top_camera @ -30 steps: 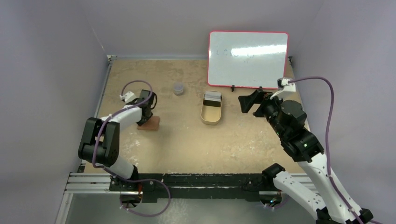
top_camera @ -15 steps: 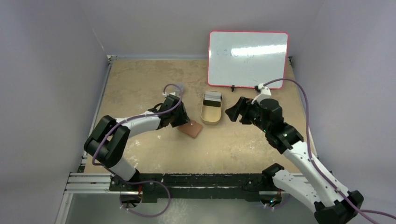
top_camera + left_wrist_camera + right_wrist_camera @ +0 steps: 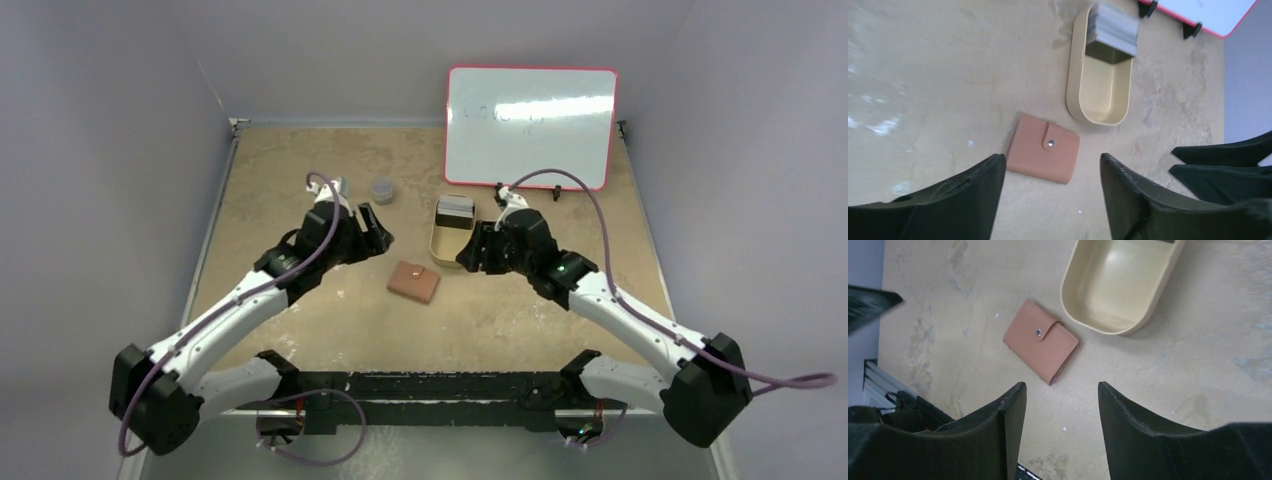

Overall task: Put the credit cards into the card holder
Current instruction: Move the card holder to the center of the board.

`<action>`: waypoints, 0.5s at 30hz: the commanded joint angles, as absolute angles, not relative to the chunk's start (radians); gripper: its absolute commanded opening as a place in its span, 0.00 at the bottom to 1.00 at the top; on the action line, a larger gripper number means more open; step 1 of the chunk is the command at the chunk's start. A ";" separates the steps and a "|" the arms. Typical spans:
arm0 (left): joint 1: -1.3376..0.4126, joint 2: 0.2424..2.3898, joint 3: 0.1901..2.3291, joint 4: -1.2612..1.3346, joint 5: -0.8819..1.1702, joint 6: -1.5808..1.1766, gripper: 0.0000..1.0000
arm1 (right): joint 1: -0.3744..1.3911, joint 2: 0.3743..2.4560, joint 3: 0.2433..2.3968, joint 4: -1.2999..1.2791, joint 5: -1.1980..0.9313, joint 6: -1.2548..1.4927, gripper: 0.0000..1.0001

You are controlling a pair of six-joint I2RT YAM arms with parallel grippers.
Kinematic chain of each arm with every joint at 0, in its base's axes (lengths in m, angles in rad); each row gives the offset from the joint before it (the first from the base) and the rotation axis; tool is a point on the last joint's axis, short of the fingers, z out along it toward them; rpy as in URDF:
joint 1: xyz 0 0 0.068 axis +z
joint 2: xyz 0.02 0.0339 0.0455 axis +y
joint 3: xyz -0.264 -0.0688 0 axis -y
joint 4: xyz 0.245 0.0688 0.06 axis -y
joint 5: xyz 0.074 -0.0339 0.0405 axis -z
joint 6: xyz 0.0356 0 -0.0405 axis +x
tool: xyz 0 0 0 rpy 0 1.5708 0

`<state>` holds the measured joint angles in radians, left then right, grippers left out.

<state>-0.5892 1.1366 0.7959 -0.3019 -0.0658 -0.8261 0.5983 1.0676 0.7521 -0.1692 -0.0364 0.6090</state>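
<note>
The card holder [image 3: 414, 283] is seen lying flat and closed on the tabletop [image 3: 290, 160], its pale snap button [image 3: 1050, 143] facing up, just beside the near end of a tan oval tin [image 3: 435, 245] but not touching it. The credit cards [image 3: 457, 208] are stacked at the far end of that tin, whose near half is left bare. The left end effector [image 3: 375, 228] is held above the tabletop to the left of the card holder, its fingers spread with nothing between them; in the left wrist view the card holder [image 3: 1043, 155] is framed below the gap. The right end effector [image 3: 472, 252] is held over the near right side of the tin, its fingers likewise spread and empty. A red-framed whiteboard [image 3: 530, 125] is propped behind the tin, and a small grey container [image 3: 382, 190] stands well to the tin's left
</note>
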 commanded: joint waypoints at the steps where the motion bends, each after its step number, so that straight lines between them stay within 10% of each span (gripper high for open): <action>1: -0.583 0.973 0.871 -0.441 -0.297 -0.745 0.74 | 0.686 1.168 0.798 -0.051 -0.011 0.590 0.57; 15: -0.583 0.707 0.824 -0.561 -0.509 -0.608 0.80 | 0.860 1.583 1.031 0.029 0.086 0.381 0.51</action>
<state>-0.5892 0.7364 0.8246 -0.5152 -0.4164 -0.6579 0.8494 1.5356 0.9627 -0.0330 0.0452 0.4656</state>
